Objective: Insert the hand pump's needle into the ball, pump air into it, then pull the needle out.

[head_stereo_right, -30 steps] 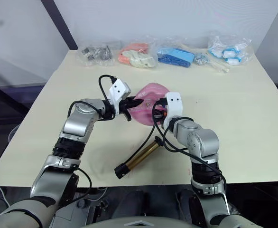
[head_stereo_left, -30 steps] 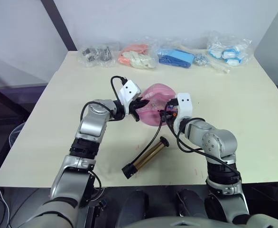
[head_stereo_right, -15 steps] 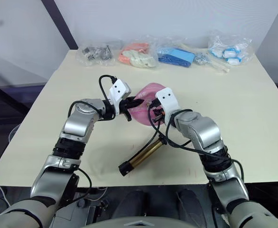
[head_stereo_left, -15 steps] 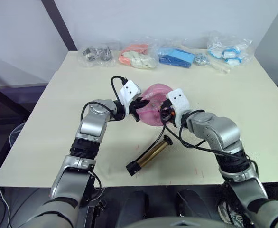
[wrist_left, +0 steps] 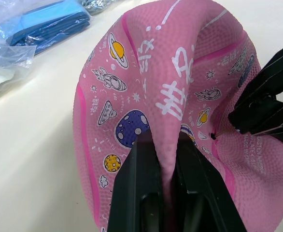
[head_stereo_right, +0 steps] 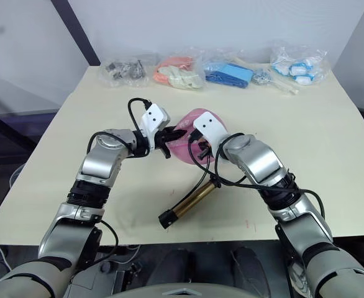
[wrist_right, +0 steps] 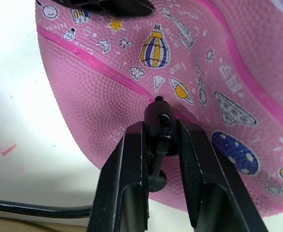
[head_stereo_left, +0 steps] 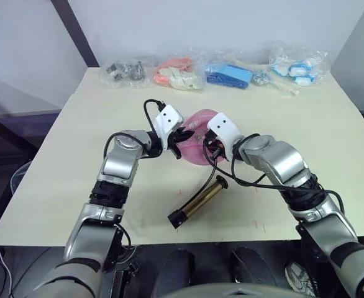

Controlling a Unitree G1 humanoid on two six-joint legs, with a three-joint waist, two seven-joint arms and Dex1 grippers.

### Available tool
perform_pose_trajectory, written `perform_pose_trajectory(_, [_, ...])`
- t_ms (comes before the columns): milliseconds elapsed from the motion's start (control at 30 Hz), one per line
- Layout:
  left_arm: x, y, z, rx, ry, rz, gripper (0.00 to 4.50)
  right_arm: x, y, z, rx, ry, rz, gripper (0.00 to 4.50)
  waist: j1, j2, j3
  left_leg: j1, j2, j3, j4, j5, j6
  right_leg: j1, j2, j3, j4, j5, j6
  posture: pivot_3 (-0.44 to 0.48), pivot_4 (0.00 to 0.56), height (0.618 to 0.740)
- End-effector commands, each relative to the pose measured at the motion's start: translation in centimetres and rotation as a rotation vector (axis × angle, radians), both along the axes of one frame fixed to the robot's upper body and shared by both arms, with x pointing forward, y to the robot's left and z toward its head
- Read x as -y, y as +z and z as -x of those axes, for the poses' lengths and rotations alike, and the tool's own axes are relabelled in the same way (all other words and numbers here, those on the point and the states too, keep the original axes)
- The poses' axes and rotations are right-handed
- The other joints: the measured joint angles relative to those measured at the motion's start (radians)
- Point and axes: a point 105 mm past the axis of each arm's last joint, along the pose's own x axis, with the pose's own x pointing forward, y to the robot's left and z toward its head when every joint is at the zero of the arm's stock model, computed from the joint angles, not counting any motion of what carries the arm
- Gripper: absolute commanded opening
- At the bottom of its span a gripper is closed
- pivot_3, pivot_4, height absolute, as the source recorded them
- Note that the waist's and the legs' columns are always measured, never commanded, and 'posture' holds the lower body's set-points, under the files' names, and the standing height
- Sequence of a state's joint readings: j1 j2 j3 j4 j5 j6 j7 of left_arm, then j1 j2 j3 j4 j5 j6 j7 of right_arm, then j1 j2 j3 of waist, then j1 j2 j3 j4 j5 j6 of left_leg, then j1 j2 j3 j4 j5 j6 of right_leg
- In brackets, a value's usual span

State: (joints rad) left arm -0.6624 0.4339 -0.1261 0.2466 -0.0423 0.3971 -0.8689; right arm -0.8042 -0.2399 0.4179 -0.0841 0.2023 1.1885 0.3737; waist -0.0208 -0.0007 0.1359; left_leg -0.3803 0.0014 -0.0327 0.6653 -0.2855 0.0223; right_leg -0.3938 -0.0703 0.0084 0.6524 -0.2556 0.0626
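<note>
Five bagged items (head_stereo_left: 214, 71) line the table's (head_stereo_left: 58, 161) far edge. At frame centre, the left gripper (wrist_left: 166, 159) pinches the ball's (head_stereo_left: 197, 139) fold; the right gripper (wrist_right: 162, 140), clamping the needle (wrist_right: 159, 126), has swung leftward. The hand pump (head_stereo_left: 199, 202) lies below, shifted slightly.

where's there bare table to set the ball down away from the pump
The wide strip of table right of the ball, below the bags, is bare, as is the left side by the left pincer arm. Crowded: the back edge, and the middle, where the hand pump lies beneath the right pincer.
</note>
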Motion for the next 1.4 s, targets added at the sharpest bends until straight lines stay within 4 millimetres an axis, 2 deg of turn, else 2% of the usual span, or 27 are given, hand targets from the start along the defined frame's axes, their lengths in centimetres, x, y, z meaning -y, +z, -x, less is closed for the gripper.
perform_pose_trajectory(33, [0.9,-4.0,1.3,-0.150,-0.031,-0.038,0.00,-1.3,-0.7,0.2,-0.024,0.044,0.025,0.35,-0.001,0.000,0.000,0.000,0.000,0.000,0.000,0.000,0.000,0.000,0.000,0.000,0.000,0.000,0.000,0.000,0.150,0.740])
perform_pose_trajectory(700, [0.6,-4.5,1.4,-0.207,0.010,-0.004,0.00,-3.2,-3.2,-0.1,-0.001,0.126,0.153,0.35,-0.022,-0.005,-0.009,0.006,0.001,0.000,-0.001,0.000,0.000,0.002,0.001,0.001,0.004,-0.001,-0.002,0.000,0.150,0.740])
perform_pose_trajectory(867, [0.6,-4.6,1.5,-0.211,0.010,-0.006,0.00,-3.4,-3.4,-0.6,-0.011,0.103,0.170,0.35,-0.024,-0.006,-0.010,0.022,0.001,0.000,-0.008,0.000,0.000,0.014,0.001,0.003,-0.001,-0.002,-0.003,0.000,0.150,0.740])
perform_pose_trajectory(1100, [0.5,-4.9,1.5,-0.218,0.019,-0.006,0.00,-4.4,-4.2,-0.3,-0.023,0.130,0.194,0.35,-0.024,-0.010,-0.014,0.026,0.001,-0.001,-0.013,0.000,0.000,0.015,0.002,0.007,-0.001,-0.002,-0.004,0.000,0.150,0.740])
perform_pose_trajectory(1400, [0.4,-5.0,1.6,-0.227,0.030,-0.001,0.00,-4.4,-5.6,-0.6,-0.036,0.119,0.238,0.35,-0.026,-0.012,-0.021,0.033,0.001,-0.001,-0.018,0.000,0.000,0.018,0.003,0.010,-0.002,-0.003,-0.005,0.000,0.150,0.740])
